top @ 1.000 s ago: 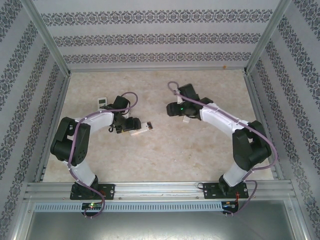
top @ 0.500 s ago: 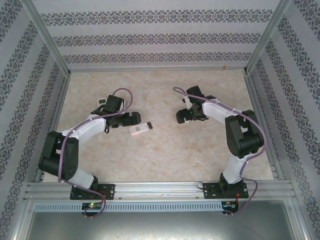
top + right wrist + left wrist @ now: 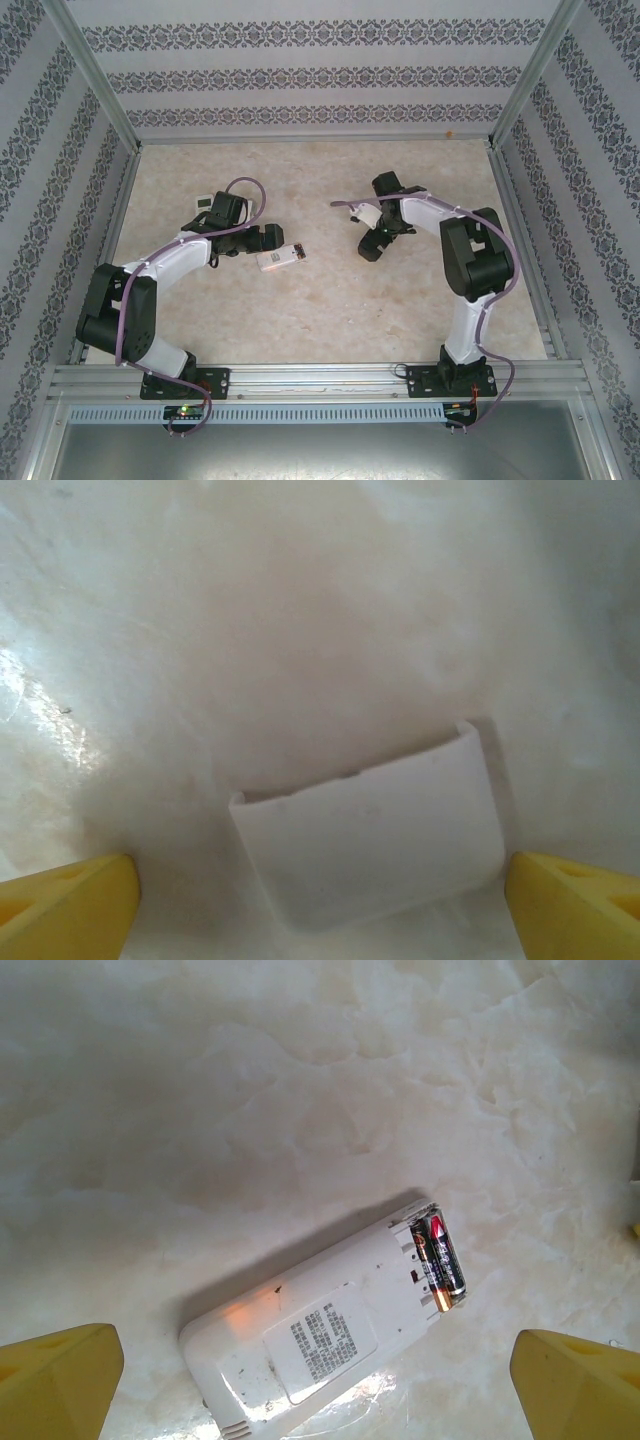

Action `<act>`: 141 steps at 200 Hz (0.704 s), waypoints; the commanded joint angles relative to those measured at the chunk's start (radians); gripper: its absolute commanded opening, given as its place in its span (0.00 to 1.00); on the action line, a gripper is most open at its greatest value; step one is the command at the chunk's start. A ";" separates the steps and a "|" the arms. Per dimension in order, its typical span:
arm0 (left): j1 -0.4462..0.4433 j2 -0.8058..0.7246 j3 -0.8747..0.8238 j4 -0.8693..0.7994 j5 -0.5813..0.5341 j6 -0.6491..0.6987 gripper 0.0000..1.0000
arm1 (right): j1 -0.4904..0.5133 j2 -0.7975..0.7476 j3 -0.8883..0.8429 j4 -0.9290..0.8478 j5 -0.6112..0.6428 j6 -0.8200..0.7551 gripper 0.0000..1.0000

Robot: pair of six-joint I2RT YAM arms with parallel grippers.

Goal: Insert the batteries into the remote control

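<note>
1. Over the remote control (image 3: pixel 320 1345), the left gripper (image 3: pixel 318 1385) is hanging wide open, empty.
2. Both batteries (image 3: pixel 437 1253) are sitting in the remote's end compartment.
3. Well apart from the remote, the right gripper (image 3: pixel 320 900) is gaping empty above a white cover (image 3: pixel 375 830).

A curved white cover (image 3: pixel 375 830) lies on the marbled table (image 3: pixel 300 600) (small white device (image 3: pixel 204 203) at left).

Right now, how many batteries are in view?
2. Both batteries lie side by side, uncovered, at one end of the remote. Others may be hidden.
</note>
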 commanded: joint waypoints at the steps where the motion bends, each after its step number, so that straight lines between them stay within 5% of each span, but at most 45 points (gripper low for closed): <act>1: 0.004 -0.007 -0.006 0.037 0.010 0.016 1.00 | -0.015 0.046 0.050 -0.037 -0.001 -0.104 0.91; 57: 0.005 0.005 -0.011 0.054 0.012 0.012 1.00 | -0.026 0.049 0.063 -0.095 0.003 -0.185 0.64; 141: 0.005 -0.019 -0.016 0.041 -0.007 0.022 1.00 | 0.052 -0.155 0.018 -0.036 -0.134 -0.364 0.58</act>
